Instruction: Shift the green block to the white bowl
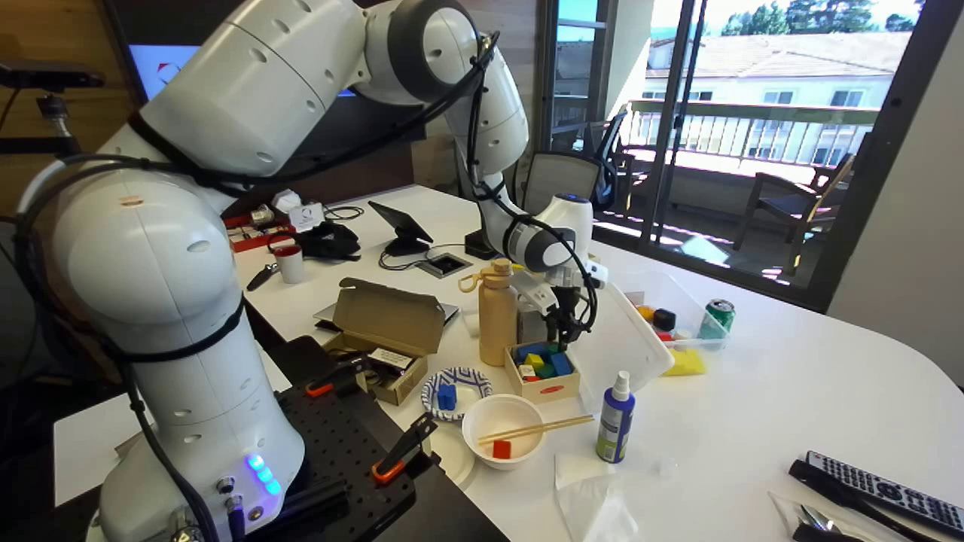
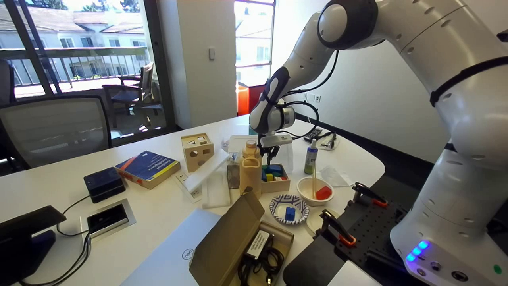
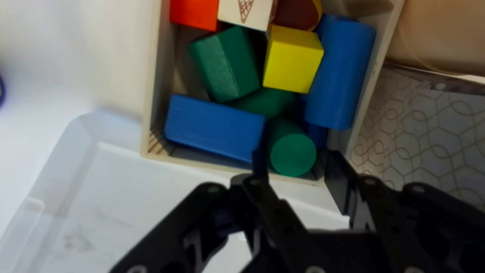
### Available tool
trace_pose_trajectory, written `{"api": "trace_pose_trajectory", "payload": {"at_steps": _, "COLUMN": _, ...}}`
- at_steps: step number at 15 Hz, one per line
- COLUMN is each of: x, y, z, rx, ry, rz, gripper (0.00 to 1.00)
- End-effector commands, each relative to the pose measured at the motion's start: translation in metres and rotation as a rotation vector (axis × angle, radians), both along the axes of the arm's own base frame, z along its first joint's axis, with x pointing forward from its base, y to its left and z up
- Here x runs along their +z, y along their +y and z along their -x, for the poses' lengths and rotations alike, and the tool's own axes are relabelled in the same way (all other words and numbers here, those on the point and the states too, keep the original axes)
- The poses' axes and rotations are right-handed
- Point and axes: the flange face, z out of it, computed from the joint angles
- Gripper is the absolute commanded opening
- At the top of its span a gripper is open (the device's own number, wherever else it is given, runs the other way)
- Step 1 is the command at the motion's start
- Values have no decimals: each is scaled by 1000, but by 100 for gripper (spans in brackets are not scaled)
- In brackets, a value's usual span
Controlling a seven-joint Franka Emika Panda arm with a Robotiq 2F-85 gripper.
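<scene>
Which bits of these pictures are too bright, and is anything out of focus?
In an exterior view, daylight leaves the narrow window almost white; in both exterior views, the building outside looks pale and sunlit; in the wrist view, the hand is dark and blurred, while the yellow block looks crisper.

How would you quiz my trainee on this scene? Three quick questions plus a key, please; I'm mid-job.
1. The toy piece in the white bowl is: A) blue, B) red, C) yellow.
2. True or false: the blue-patterned dish holds a blue block.
3. In the wrist view, what colour is the round-ended block showing between the open jaws of the claw?

Key: 1 B; 2 true; 3 green.
</scene>
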Motion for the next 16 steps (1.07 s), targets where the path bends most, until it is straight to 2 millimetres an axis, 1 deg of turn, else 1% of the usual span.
{"api": "trace_pose_trajectory", "payload": {"at_steps": 1, "x": 0, "y": 2, "z": -5, "rx": -32, "ry": 16, "rz": -19, "gripper": 42}}
{"api": "trace_pose_trajectory", "payload": {"at_steps": 2, "x": 0, "y": 2, "z": -5, "rx": -32, "ry": 18, "rz": -19, "gripper": 45}}
{"api": "trace_pose_trajectory", "payload": {"at_steps": 7, "x": -1, "y": 1, "z": -2, "rx": -36, "ry": 27, "rz": -18, "gripper": 51}}
{"api": "trace_pose_trajectory", "payload": {"at_steps": 11, "x": -6, "y": 2, "z": -1, "rx": -38, "ry": 32, "rz": -21, "gripper": 42}}
{"api": "trace_pose_trajectory", "payload": {"at_steps": 13, "x": -9, "y": 2, "z": 0, "rx": -39, "ry": 38, "rz": -21, "gripper": 40}}
{"api": "trace_pose_trajectory", "payload": {"at_steps": 16, "x": -14, "y": 2, "z": 1, "rx": -40, "ry": 47, "rz": -19, "gripper": 45}}
